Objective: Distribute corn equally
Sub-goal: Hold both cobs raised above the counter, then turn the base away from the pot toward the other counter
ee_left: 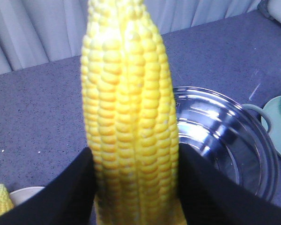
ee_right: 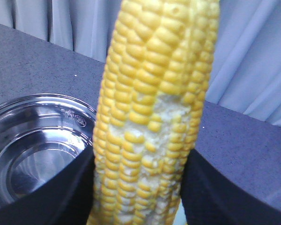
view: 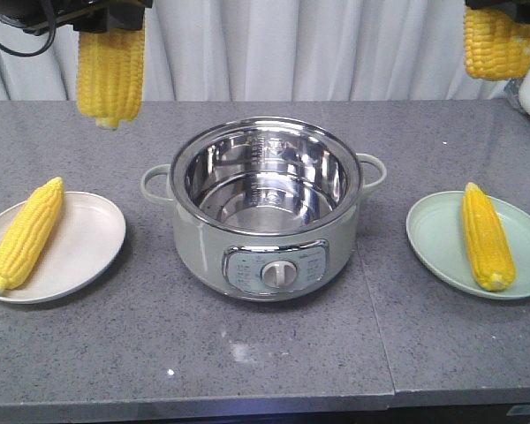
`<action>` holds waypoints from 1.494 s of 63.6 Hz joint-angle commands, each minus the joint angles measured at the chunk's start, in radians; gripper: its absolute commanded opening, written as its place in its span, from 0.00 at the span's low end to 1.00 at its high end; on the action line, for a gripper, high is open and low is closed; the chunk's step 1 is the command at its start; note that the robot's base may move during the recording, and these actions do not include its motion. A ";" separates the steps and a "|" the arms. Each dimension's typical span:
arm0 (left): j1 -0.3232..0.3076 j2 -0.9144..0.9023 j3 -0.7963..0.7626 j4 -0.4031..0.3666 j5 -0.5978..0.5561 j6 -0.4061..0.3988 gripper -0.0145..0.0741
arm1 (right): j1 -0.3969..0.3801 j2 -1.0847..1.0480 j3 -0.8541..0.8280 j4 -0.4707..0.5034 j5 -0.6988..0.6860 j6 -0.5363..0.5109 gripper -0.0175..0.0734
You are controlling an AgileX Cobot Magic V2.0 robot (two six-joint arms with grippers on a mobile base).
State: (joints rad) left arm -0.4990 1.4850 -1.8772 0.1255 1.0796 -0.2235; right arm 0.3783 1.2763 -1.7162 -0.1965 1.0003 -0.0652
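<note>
Grey counter (view: 247,353), pale curtain (view: 291,44) behind. At far left, the white plate (view: 84,238) carries the left plate cob (view: 24,234), which lies diagonally with its tip pointing away. Above and behind that plate, the left gripper (ee_left: 136,168) is clamped on the left held cob (view: 110,75). Black fingers (ee_left: 61,197) press both flanks, and the cob hangs upright, tip down, clear of the counter. At centre stands the pot (view: 203,256), pale green with a steel interior and one handle (view: 156,184) on each side. It sits between the two plates and apart from both. Its front panel (view: 247,265) has a dial (view: 280,273) and printed legends that are too small to read. Level markings (view: 269,146) on the inner wall are likewise illegible. The right wrist view shows an oval stamp (ee_right: 77,121) on that wall, text unreadable. At right, the green plate (view: 437,234) holds the right plate cob (view: 488,236), nearly straight, tip away. Above it at the top right corner, the right gripper (ee_right: 138,187) is closed on the right held cob (view: 497,44), upright in the air. This cob shows a patch of pale, worn kernels (ee_right: 164,122). No brand name is legible in any view.
</note>
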 commanded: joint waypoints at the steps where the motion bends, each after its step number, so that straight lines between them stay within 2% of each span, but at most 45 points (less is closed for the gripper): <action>1: -0.003 -0.036 -0.023 0.006 -0.072 -0.010 0.16 | -0.008 -0.029 -0.030 -0.015 -0.074 -0.005 0.19; 95: -0.003 -0.036 -0.023 0.006 -0.072 -0.010 0.16 | -0.008 -0.029 -0.030 -0.015 -0.075 -0.005 0.19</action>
State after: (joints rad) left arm -0.4990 1.4850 -1.8772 0.1255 1.0796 -0.2235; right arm 0.3783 1.2763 -1.7162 -0.1965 1.0003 -0.0652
